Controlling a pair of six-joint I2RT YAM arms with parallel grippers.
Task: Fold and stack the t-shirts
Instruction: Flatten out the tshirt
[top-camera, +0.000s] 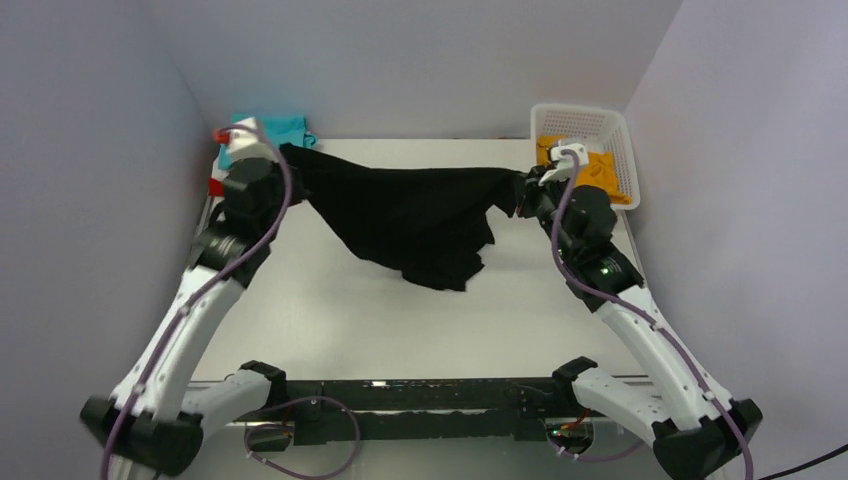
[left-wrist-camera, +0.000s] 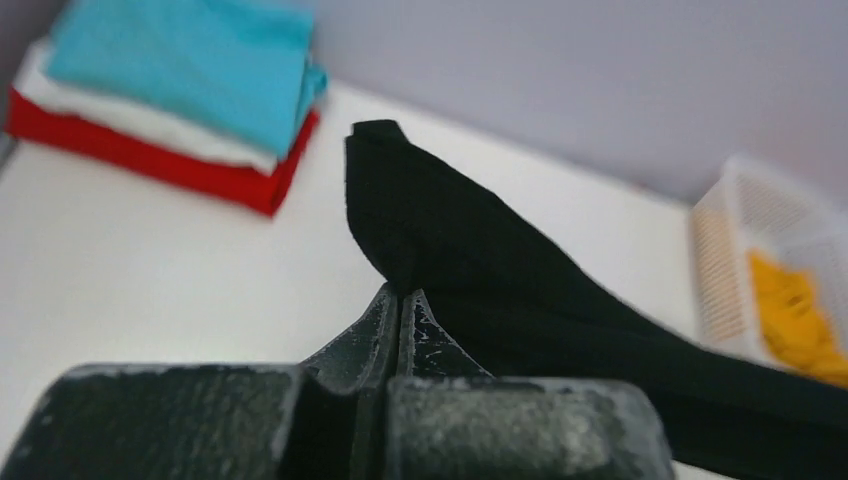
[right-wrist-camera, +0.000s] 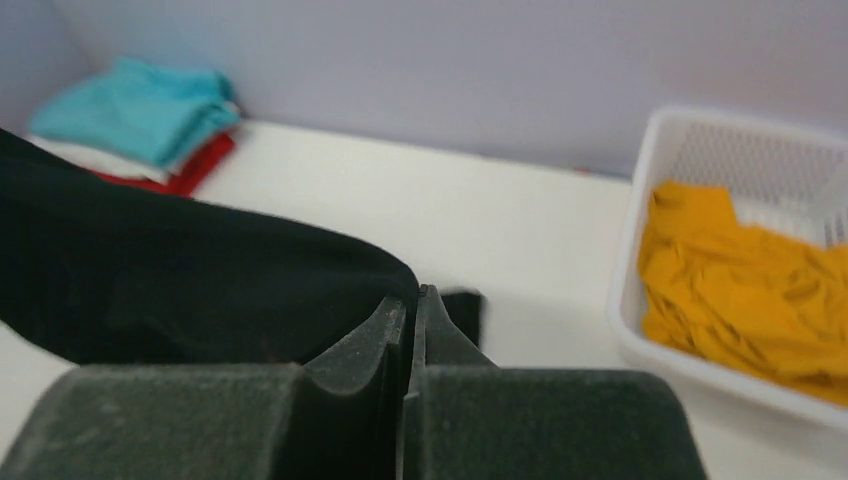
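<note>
My left end effector (left-wrist-camera: 400, 300): pinched shut on one black t-shirt (top-camera: 420, 215) corner, far from the basket (top-camera: 612, 122) | my right end effector (right-wrist-camera: 412, 300): clamped on the other corner, beside the basket | shirt spans between, tail sagging over the desk (top-camera: 330, 320) | risk: thin pinch, a tug slips it; tail may bunch | beyond: teal-topped stack (left-wrist-camera: 190, 60) opposite the basket, orange t-shirt (right-wrist-camera: 740, 270) inside it

Bright, even, diffuse light; shadows faint. Wrist views: fingers (left-wrist-camera: 360, 340) fairly sharp up close; basket (left-wrist-camera: 740, 250) beyond fingers soft-focus.

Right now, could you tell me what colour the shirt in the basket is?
That shirt is orange, clearest in the right wrist view.
</note>
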